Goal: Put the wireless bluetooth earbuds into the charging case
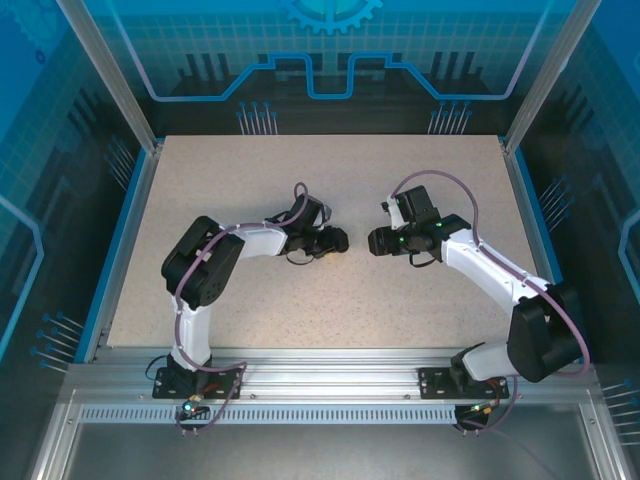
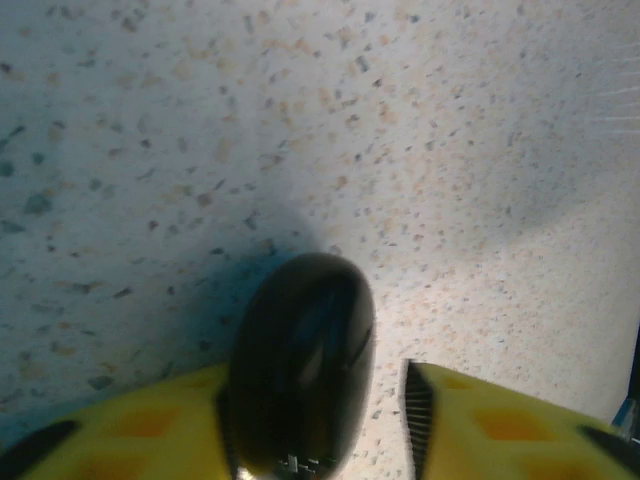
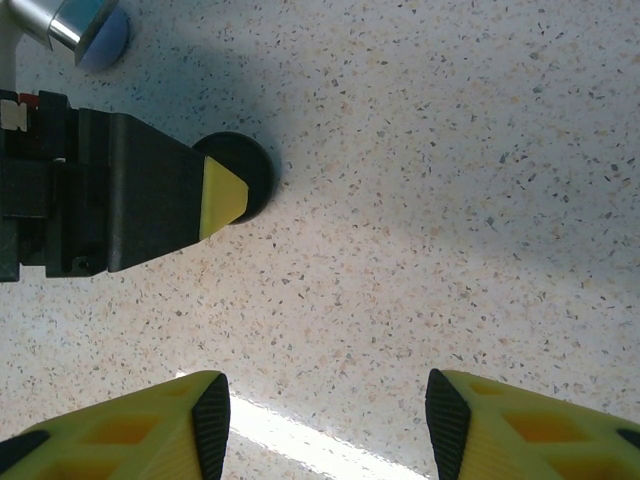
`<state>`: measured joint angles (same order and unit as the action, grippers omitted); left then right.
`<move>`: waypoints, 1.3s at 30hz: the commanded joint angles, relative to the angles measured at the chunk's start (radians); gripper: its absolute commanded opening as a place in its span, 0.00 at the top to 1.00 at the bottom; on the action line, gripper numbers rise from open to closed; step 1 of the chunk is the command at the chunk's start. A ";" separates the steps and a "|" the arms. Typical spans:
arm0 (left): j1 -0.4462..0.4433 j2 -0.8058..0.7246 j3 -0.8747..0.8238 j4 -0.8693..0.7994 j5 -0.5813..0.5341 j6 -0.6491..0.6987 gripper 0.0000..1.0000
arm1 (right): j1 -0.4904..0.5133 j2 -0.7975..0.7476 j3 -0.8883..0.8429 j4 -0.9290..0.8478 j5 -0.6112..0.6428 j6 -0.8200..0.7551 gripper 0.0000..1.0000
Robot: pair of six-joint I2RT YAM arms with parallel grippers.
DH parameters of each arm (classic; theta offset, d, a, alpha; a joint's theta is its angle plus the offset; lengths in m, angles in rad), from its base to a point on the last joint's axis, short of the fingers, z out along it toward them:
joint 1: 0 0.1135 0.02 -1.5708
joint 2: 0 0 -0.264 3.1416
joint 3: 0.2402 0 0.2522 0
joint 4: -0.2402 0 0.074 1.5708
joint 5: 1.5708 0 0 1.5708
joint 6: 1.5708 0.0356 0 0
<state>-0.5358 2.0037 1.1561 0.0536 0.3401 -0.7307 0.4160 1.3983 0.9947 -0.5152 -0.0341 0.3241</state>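
From above, the two wrists meet over the middle of the counter point(image 1: 330, 170) and hide whatever lies beneath them. The left wrist view, close and blurred, gives us a glossy black charging case point(image 2: 300, 360) on the counter, cut off at the bottom edge. Whether an earbud lies inside it we cannot tell.

The left end effector point(image 2: 318, 425) stands partly open around the case. One yellow finger point(image 2: 150, 430) touches its side and the other is just apart from it, so nothing is clamped. From the right wrist we see the case half hidden behind that end effector's black finger.

A pale lavender round thing point(image 3: 108, 42) is cropped at the top corner beside a silver cylinder point(image 3: 68, 20). The right end effector point(image 3: 327, 415) is open, with bare counter between its fingers.

The counter is pale and speckled, edged in blue, with blue printed panels point(image 1: 330, 60) around it.
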 commanded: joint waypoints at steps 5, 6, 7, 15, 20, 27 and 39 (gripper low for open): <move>0.008 -0.034 -0.013 -0.081 -0.063 0.031 0.31 | -0.014 0.008 -0.010 -0.005 0.006 -0.015 0.43; 0.007 -0.051 -0.020 -0.088 -0.078 0.040 0.29 | -0.015 0.006 -0.011 -0.005 0.012 -0.015 0.43; 0.008 -0.070 -0.030 -0.096 -0.097 0.048 0.27 | -0.014 0.004 -0.011 -0.005 0.019 -0.016 0.42; 0.008 -0.239 -0.033 -0.275 -0.263 0.182 0.21 | -0.036 -0.035 -0.028 0.040 0.133 -0.028 0.41; 0.025 -0.372 -0.057 -0.368 -0.368 0.281 0.18 | -0.078 -0.081 -0.062 0.110 0.242 -0.056 0.41; 0.104 -0.558 -0.135 -0.398 -0.486 0.419 0.14 | -0.159 -0.120 -0.130 0.235 0.397 -0.117 0.39; 0.222 -0.706 -0.385 -0.142 -0.774 0.524 0.03 | -0.260 -0.103 -0.280 0.473 0.427 -0.176 0.31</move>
<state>-0.3336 1.3384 0.8158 -0.1944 -0.3344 -0.2543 0.1795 1.2896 0.7403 -0.1444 0.3672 0.1734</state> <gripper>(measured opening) 0.967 0.687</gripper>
